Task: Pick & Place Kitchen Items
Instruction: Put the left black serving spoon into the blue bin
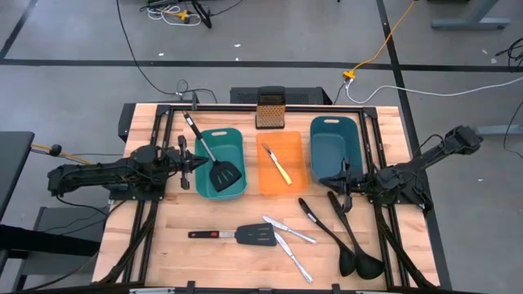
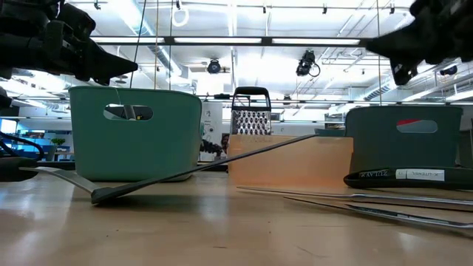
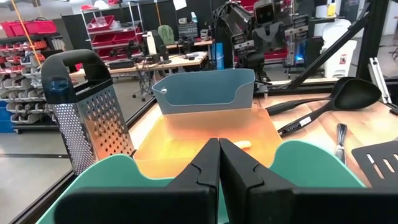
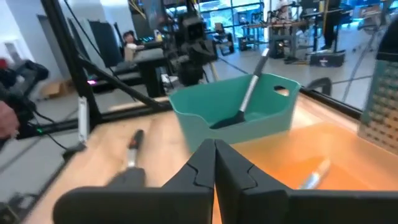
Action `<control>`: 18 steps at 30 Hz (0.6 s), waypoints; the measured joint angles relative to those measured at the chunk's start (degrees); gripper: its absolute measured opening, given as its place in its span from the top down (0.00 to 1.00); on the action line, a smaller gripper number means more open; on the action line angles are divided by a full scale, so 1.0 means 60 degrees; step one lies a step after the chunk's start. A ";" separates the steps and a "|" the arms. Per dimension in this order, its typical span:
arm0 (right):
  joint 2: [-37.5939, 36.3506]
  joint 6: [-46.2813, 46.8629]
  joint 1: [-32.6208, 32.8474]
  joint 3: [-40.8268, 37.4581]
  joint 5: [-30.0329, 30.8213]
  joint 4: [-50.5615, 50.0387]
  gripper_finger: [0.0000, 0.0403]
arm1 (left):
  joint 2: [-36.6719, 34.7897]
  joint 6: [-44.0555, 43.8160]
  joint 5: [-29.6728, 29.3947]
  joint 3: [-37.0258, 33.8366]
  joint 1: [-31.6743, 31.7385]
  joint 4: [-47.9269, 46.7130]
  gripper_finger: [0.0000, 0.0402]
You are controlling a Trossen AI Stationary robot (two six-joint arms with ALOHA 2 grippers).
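One black slotted spatula lies in the left teal bin, its handle leaning on the far rim. A yellow-handled knife lies in the orange bin. On the table near the front lie a second spatula, two silver knives and two black ladles. My left gripper hovers shut, level, just left of the teal bin. My right gripper hovers shut beside the dark teal bin, above the ladles' handle ends.
An upright metal box grater stands at the far edge behind the bins. Black frame rails run round the wooden table. Bare wood lies open at the near left.
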 joint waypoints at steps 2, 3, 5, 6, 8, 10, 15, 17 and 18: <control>0.0333 0.0211 0.0050 0.0429 -0.0006 -0.0564 0.97 | 0.0001 0.0000 0.0001 0.0000 -0.0001 -0.0001 0.98; 0.0547 0.0324 0.0108 0.0750 -0.0064 -0.1016 0.97 | 0.0002 0.0000 -0.0002 0.0000 -0.0001 0.0002 0.98; 0.1020 0.0765 0.0265 0.1559 -0.0082 -0.2027 0.96 | 0.0003 -0.0016 0.0001 0.0000 0.0000 -0.0003 0.98; 0.1281 0.1065 0.0353 0.1998 -0.0094 -0.2695 0.95 | 0.0002 -0.0018 0.0001 0.0000 -0.0002 -0.0004 0.98; 0.1889 0.1850 0.0541 0.2934 -0.0095 -0.4216 0.95 | 0.0001 -0.0025 0.0000 0.0000 -0.0002 -0.0004 0.98; 0.2469 0.2630 0.0734 0.3817 -0.0144 -0.5648 0.94 | 0.0000 -0.0029 0.0001 0.0000 -0.0003 -0.0005 0.98; 0.3691 0.4448 0.1093 0.5117 -0.0689 -0.7856 0.88 | 0.0000 -0.0035 0.0001 0.0000 -0.0002 -0.0069 0.98; 0.4043 0.5011 0.1154 0.5342 -0.1138 -0.8112 0.82 | 0.0000 -0.0036 0.0001 0.0000 -0.0002 -0.0112 0.98; 0.4232 0.5315 0.1173 0.5393 -0.1387 -0.8255 0.80 | 0.0000 -0.0036 0.0001 0.0000 0.0000 -0.0128 0.98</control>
